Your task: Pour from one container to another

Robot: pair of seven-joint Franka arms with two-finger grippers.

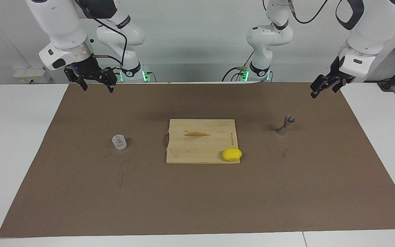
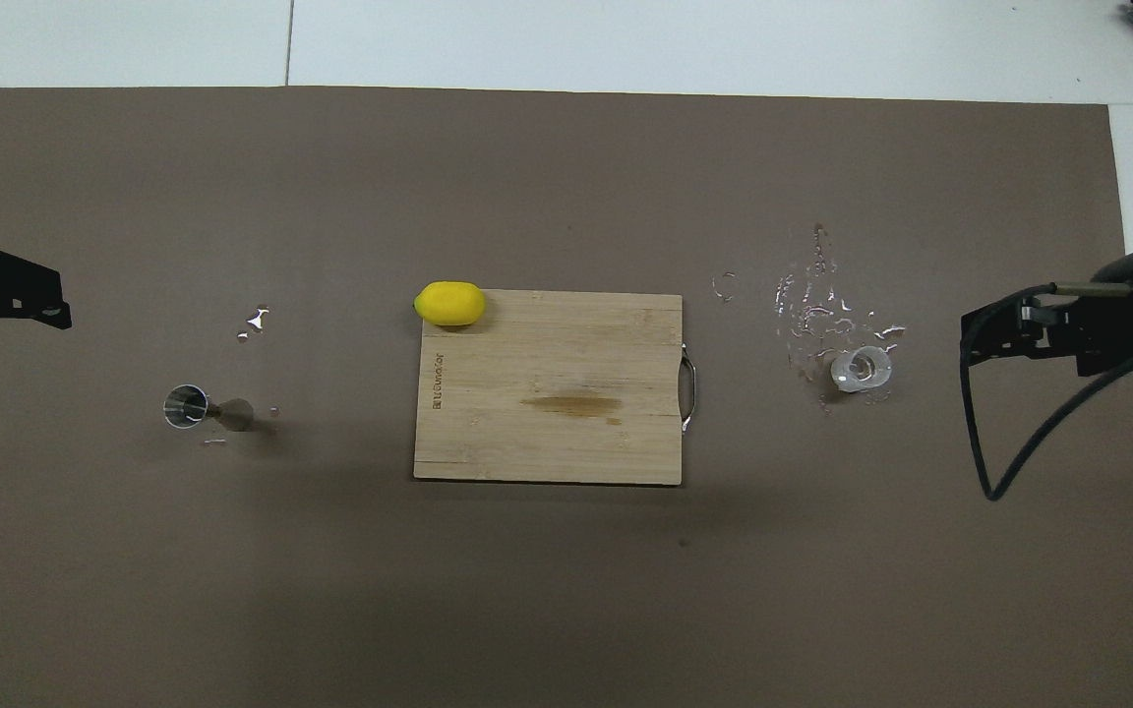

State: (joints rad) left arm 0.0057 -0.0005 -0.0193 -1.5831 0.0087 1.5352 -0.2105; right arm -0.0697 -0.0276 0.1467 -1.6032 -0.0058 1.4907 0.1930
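Both of the 2 arms are built from glossy white rounded segments with dark grey or black bands at the joints, and each base near the brown mat carries a black ring with small white markings and a green glowing light. Each arm ends in a matte black 2-finger gripper of angular linked parts: the right gripper hangs under a silvery metal wrist ring beside a small blue light, the left gripper under a white wrist housing. Thin black cables loop along the right arm's segments and down to its wrist, and more black cables trail from both bases.
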